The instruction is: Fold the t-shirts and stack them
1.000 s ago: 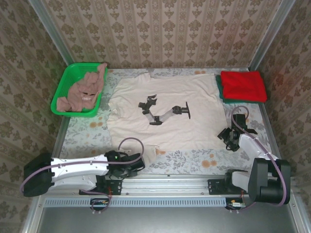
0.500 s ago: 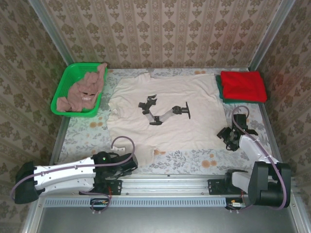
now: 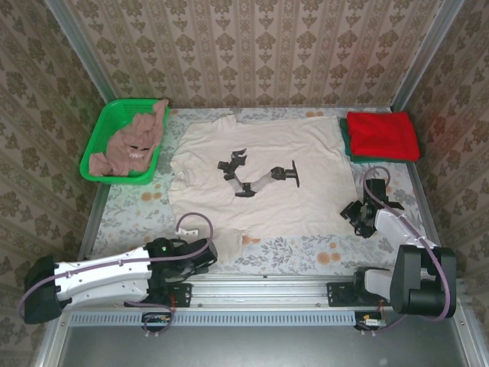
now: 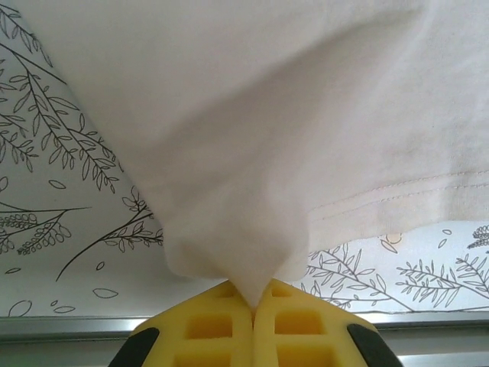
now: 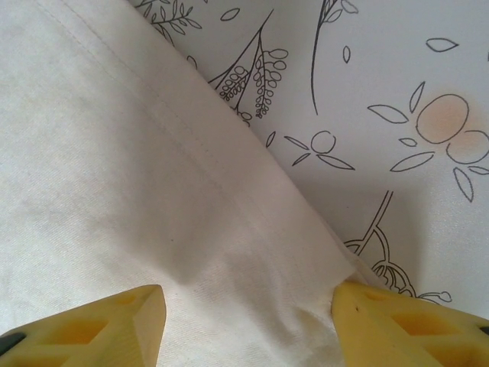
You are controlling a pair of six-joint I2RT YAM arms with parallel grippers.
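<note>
Cream shirt (image 3: 260,172) lies flat, centre of the floral surface (image 3: 306,254), dark print facing up. Left fingers (image 4: 229,325) are pressed together, pinching its near hem by the left corner; the cloth rises in a peak from the pinch. Same fingers sit low at the near edge in the top view (image 3: 208,249). Right fingers (image 5: 107,325) are spread, straddling the shirt's right hem, nothing clamped; top view puts them at the near right corner (image 3: 359,217). Red shirt (image 3: 382,135) is folded far right on a dark green shirt (image 3: 344,139). Pink-brown shirt (image 3: 130,144) is bunched in the basket (image 3: 102,126), far left.
</note>
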